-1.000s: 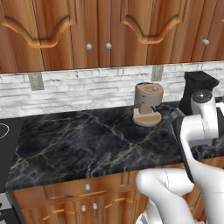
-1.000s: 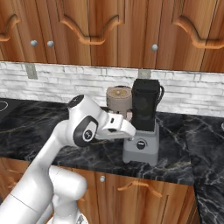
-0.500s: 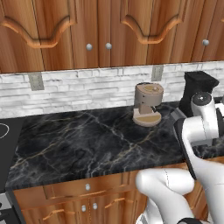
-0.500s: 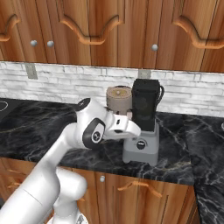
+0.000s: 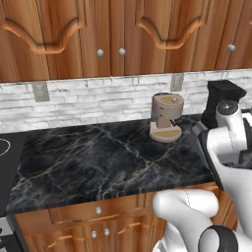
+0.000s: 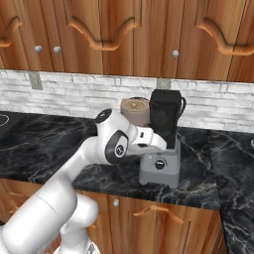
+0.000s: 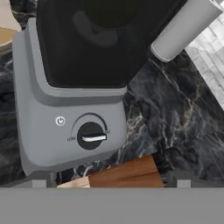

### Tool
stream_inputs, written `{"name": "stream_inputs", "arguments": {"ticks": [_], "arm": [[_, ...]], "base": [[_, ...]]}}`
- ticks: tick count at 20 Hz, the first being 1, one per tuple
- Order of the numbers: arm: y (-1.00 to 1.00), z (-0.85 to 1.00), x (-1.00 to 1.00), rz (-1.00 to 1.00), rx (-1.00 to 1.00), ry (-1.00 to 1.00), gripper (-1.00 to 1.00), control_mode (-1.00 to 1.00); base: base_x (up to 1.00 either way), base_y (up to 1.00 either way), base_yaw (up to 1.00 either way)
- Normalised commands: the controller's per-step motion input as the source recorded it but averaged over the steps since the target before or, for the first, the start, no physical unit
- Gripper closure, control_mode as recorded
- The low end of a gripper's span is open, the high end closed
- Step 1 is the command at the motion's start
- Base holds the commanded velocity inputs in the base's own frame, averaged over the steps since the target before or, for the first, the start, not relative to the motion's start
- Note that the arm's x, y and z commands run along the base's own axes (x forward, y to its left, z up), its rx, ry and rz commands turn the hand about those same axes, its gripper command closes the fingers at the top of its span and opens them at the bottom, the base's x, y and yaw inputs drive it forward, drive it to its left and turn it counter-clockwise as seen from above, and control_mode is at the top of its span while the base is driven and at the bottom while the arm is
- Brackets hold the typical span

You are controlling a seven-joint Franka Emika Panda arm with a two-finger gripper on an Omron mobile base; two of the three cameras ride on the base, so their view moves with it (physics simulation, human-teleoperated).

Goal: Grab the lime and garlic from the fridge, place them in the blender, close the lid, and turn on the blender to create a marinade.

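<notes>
Blender [image 6: 161,149]: standing on counter [image 6: 49,149], knob [image 7: 92,136] facing me; hand [image 6: 166,144]: hovering wide and empty at jar; I am judging: centre both fingers on knob, then turn.

Both base views look down across the counter [image 5: 98,162], sharing the blender [image 6: 161,144]; the hand view faces it closely.

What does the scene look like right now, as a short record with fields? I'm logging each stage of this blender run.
surface: black marble counter
blender: grey base, black jar, near the counter's front edge
knob: round, black, front of the blender's base
coffee machine: tan, left of the blender
end effector: open, empty, above the blender's base
</notes>
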Motion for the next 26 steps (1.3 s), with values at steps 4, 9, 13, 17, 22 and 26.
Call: {"name": "stream_inputs", "arguments": {"ticks": [4,9,13,17,22,26], "arm": [[-0.06,-0.18,0.25,0.0,0.0,0.0,-1.0,-1.0],[-0.03,-0.32,0.17,0.0,0.0,0.01,-1.0,-1.0],[-0.21,-0.23,0.15,0.0,0.0,0.0,-1.0,-1.0],[-0.18,-0.1,0.23,0.0,0.0,0.0,-1.0,-1.0],[-0.03,-0.18,0.26,0.0,0.0,0.0,-1.0,-1.0],[0.0,-0.29,0.27,0.0,0.0,0.0,-1.0,-1.0]], "base": [[0.0,0.0,0.0],[0.0,0.0,0.0],[0.0,0.0,0.0],[0.0,0.0,0.0],[0.0,0.0,0.0],[0.0,0.0,0.0]]}}
